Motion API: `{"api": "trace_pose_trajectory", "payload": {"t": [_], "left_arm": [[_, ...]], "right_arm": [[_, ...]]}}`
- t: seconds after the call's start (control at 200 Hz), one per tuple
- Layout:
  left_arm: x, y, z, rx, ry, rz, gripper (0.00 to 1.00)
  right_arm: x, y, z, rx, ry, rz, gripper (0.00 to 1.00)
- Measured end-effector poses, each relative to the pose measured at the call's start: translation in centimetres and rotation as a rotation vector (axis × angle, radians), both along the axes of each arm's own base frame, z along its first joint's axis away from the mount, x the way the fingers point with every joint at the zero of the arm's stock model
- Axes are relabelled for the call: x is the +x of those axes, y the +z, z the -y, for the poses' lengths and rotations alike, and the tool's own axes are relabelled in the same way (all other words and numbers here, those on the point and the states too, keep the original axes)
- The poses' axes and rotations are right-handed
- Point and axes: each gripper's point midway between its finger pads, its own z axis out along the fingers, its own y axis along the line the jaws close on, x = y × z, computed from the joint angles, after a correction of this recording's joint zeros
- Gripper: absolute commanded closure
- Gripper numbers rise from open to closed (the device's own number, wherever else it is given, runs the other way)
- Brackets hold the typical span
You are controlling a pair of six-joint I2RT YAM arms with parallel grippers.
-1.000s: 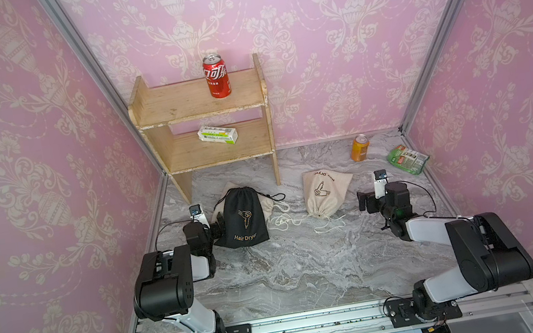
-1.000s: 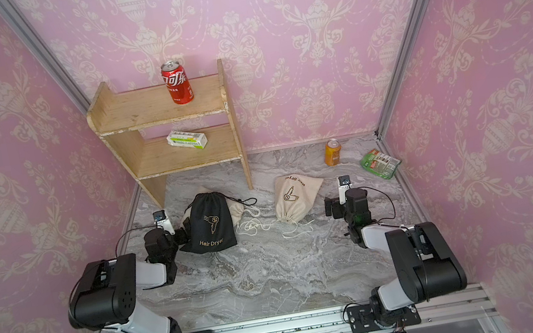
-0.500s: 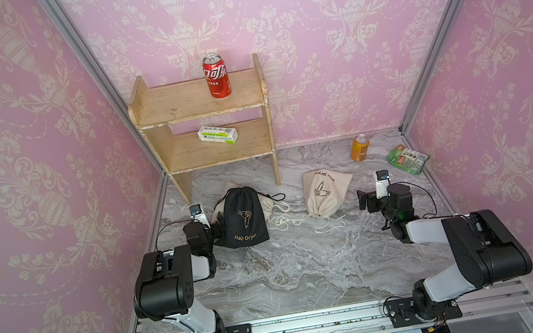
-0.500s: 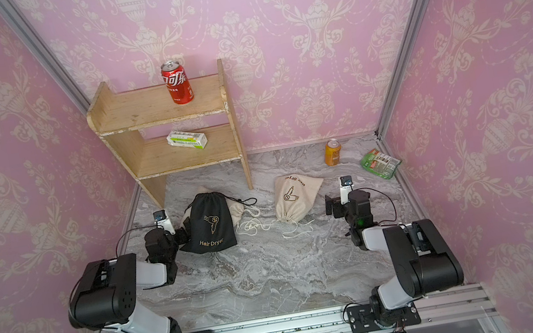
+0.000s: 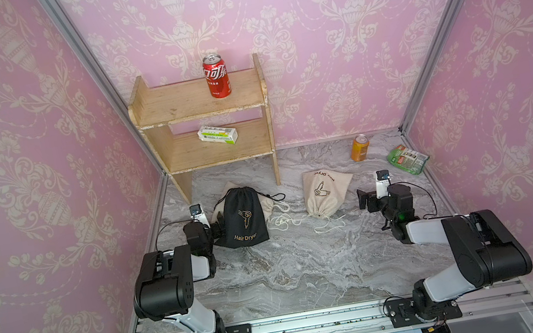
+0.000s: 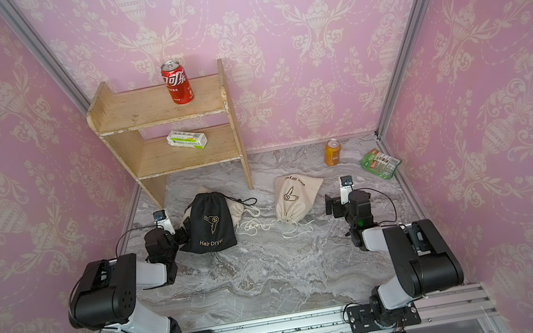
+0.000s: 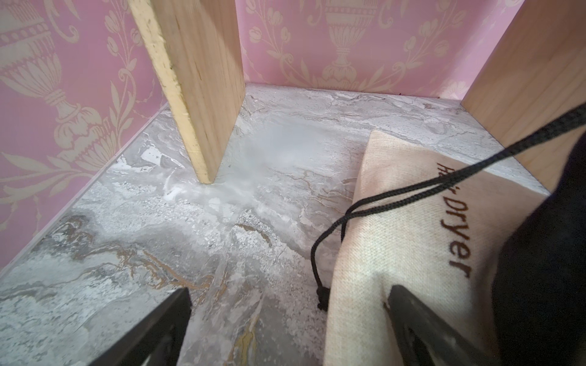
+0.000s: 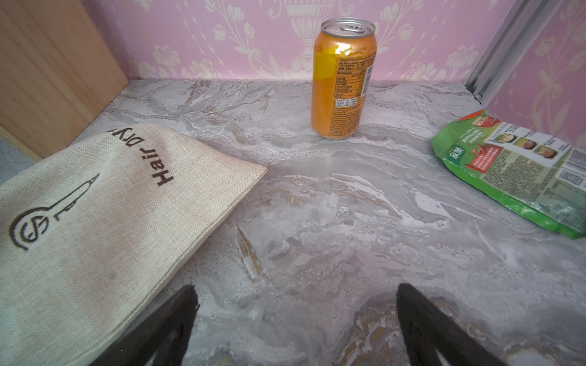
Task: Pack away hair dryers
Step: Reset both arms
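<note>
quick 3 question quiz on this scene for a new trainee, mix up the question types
1. True or false: the red can stands on the top board of the wooden shelf.
2. What lies partly over a beige pouch? A) black pouch B) orange can C) green packet
3. Fill in: the left gripper and right gripper are both ____.
Key: 1 true; 2 A; 3 open.

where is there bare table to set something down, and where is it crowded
Widest bare marble: the front stretch, bordered by the black pouch, the middle beige pouch and the rail. A smaller patch lies between that beige pouch, the orange can and the green packet. Crowded: white cords strewn between the pouches.
</note>
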Motion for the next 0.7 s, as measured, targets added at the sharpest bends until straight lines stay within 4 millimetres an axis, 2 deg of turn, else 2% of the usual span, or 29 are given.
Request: {"api": "trace_pose_trajectory", "payload": {"t": [0.7], "left_arm": [[0.01, -0.11, 0.53, -0.007, -0.030, -0.004, 0.01]], "right_arm": [[0.00, 0.00, 0.02, 0.002, 0.001, 0.000, 0.00]]}}
